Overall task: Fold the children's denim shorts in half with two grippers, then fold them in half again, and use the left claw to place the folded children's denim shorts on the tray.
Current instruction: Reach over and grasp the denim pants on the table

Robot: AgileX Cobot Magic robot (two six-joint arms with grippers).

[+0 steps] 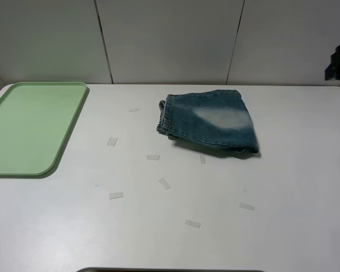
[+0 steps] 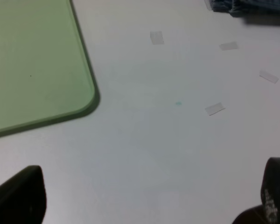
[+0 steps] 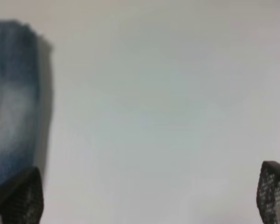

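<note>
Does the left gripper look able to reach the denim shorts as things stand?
Probably yes. The left gripper is open and empty; only bare table with flat tape scraps lies between it and the denim shorts, and the tray sits off to one side.

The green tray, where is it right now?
In the high view the tray lies flat at the left edge of the table, well apart from the denim shorts lying right of centre, with tape strips between them.
</note>
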